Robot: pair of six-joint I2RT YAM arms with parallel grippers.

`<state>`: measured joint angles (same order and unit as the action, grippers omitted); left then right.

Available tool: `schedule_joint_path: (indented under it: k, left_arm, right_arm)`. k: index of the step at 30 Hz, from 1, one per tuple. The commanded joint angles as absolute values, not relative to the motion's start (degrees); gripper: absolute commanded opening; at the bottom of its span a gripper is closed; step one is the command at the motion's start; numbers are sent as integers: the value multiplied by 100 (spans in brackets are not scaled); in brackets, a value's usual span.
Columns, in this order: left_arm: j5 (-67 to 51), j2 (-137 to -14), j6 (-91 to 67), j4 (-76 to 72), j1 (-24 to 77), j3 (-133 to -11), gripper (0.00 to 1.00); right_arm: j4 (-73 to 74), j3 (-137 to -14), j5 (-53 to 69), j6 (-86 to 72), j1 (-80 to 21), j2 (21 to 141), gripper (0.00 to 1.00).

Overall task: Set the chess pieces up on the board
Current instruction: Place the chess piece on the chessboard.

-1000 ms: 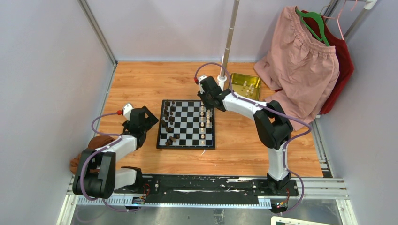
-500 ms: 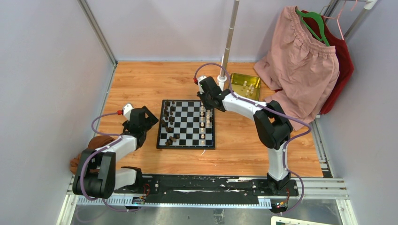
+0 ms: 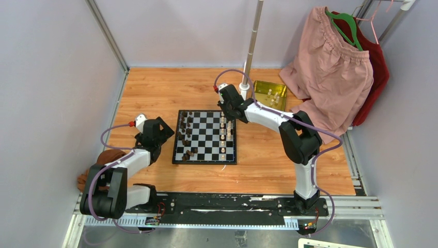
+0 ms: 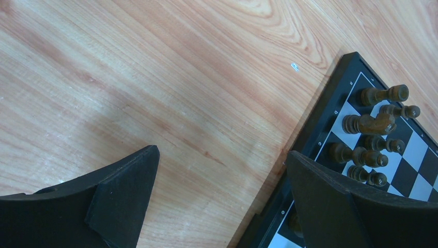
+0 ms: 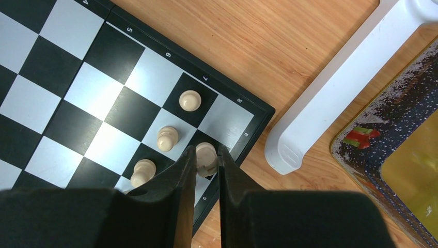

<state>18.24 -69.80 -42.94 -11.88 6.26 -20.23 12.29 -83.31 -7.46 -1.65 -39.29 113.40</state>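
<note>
The black and white board point(image 3: 205, 137) lies mid-table. Dark brown pieces point(image 3: 184, 126) stand along its left side and cream pieces point(image 3: 223, 137) along its right. My right gripper point(image 3: 228, 114) is over the board's far right corner. In the right wrist view it point(image 5: 206, 150) is shut on a cream piece point(image 5: 206, 156) above a black square at the board's point(image 5: 93, 88) edge, next to three cream pawns point(image 5: 167, 138). My left gripper point(image 3: 162, 130) is wide open and empty point(image 4: 222, 155) over bare wood just left of the board point(image 4: 330, 98), near several dark pieces point(image 4: 372, 124).
A gold tin point(image 3: 270, 93) holding a few cream pieces sits behind the board to the right, beside a white pole point(image 3: 251, 46) and its base point(image 5: 330, 103). Pink and red clothes point(image 3: 330, 67) hang at the back right. A brown object point(image 3: 106, 155) lies by the left arm.
My right gripper has stayed still at the board's far edge with the cream piece. The left arm has not moved.
</note>
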Motion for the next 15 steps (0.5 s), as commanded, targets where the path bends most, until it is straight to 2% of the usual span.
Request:
schedule_joint_path:
  k: [1,8,15]
  left_arm:
    - [1881,-6911,-4192,-1314,694,-2040,100]
    - [1888,-6910,-4193,-1312,694,-2040,100]
    - [1877,-6911,-4192,-1310,694,-2040,100]
  right_arm:
    - [1431,-8393,-955,-69,-3985,11292,8]
    - [1445,-8395,-881,-96,-3983,11335,10]
    - [1463,-8400,-872,-106,-3988,11348,20]
